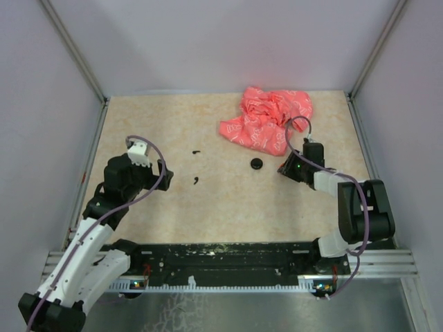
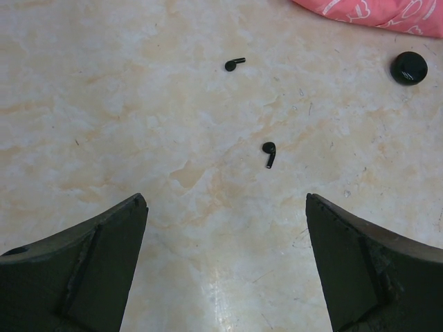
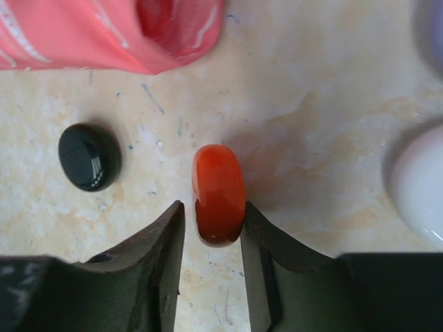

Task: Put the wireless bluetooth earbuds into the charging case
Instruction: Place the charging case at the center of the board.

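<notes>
Left end effector (image 2: 226, 200), spread wide, should centre over nearer black earbud (image 2: 269, 153); right end effector (image 3: 213, 207) opens around orange disc (image 3: 219, 176).

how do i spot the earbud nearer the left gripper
On the table, find the pink cloth at the back, then the black disc in front of it. Left of the disc lie two tiny black earbuds; yours is the nearer one, stem pointing toward the near edge.
</notes>
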Tool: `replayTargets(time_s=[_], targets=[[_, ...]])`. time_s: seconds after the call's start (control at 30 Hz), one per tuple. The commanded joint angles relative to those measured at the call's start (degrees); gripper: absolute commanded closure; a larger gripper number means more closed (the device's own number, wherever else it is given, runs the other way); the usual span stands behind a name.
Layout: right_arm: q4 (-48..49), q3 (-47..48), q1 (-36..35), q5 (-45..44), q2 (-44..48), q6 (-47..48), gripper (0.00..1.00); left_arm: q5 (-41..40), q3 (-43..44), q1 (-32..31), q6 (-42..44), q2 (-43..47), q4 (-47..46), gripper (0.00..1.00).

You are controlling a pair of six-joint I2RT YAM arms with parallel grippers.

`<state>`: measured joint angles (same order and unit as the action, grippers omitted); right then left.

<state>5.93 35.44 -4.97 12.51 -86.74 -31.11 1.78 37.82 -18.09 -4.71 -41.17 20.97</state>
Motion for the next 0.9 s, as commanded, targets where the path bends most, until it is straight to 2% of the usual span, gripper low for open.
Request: replayTargets(time_s=[0.0, 0.13, 0.33, 0.37, 0.47, 0.67, 0.87], targets=[[-8.1, 2.8, 0.9, -9.0, 2.8, 0.6, 0.59, 1.0, -0.5, 0.8, -0.5, 0.9, -1.3, 0.00], [-12.1, 3.1, 0.9, -12.8, 5.3, 1.7, 0.51, 1.5, -0.6, 1.5, -0.7, 0.7, -1.5, 0.00], [-15.3, 4.3, 0.2, -13.2, 10.1, 4.7, 0.48, 1.0, -0.7, 2.1, -1.1, 0.7, -1.6, 0.00], [-15.3, 4.3, -0.6, -13.5, 11.3, 5.2, 0.47, 0.9, -0.8, 2.2, -1.2, 0.9, -1.7, 0.00], [-14.5, 4.4, -4.2, -15.3, 14.2, 6.8, 0.31, 0.9, -0.9, 2.7, -1.4, 0.7, -1.9, 0.00], [-10.7, 5.4, -12.8, -19.4, 14.5, 10.1, 0.27, 0.5, -0.9, 3.3, -2.1, 0.2, -2.0, 0.00], [-5.8, 7.2, -18.5, -20.3, 10.0, 14.2, 0.24, 0.8, -0.9, 4.1, -2.1, -0.6, -2.2, 0.00]])
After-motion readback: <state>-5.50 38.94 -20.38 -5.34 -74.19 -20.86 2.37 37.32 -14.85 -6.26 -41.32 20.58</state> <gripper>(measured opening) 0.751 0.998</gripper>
